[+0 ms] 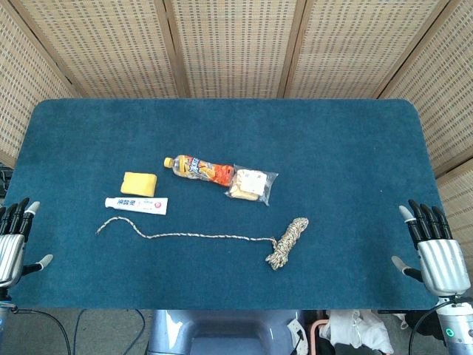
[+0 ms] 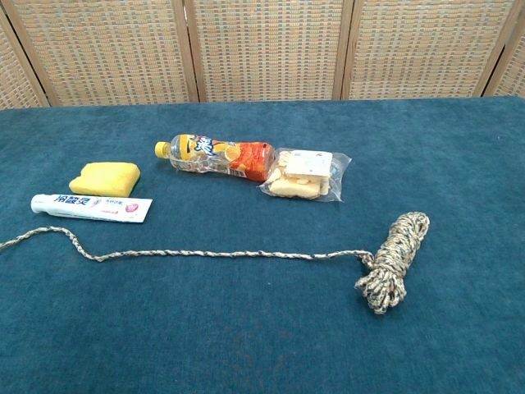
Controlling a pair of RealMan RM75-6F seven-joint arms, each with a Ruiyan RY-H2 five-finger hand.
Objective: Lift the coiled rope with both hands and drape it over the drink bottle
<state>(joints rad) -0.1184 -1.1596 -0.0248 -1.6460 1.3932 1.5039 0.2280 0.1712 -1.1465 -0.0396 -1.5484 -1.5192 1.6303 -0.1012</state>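
Note:
The coiled rope point(image 1: 289, 241) point(image 2: 395, 259) lies right of the table's middle, near the front, with a long loose tail point(image 1: 185, 234) point(image 2: 189, 255) running left across the cloth. The drink bottle point(image 1: 200, 169) point(image 2: 215, 157) lies on its side behind it, cap pointing left. My left hand point(image 1: 12, 237) hovers at the table's front left edge, fingers spread, holding nothing. At the front right edge my right hand point(image 1: 434, 252) is likewise open and empty. Both hands are far from the rope. Neither hand shows in the chest view.
A yellow sponge point(image 1: 139, 183) point(image 2: 106, 177) and a toothpaste tube point(image 1: 136, 205) point(image 2: 92, 208) lie left of the bottle. A clear snack bag point(image 1: 250, 183) point(image 2: 305, 175) touches the bottle's base end. Blue cloth point(image 1: 347, 148) covers the table; wicker screens stand behind.

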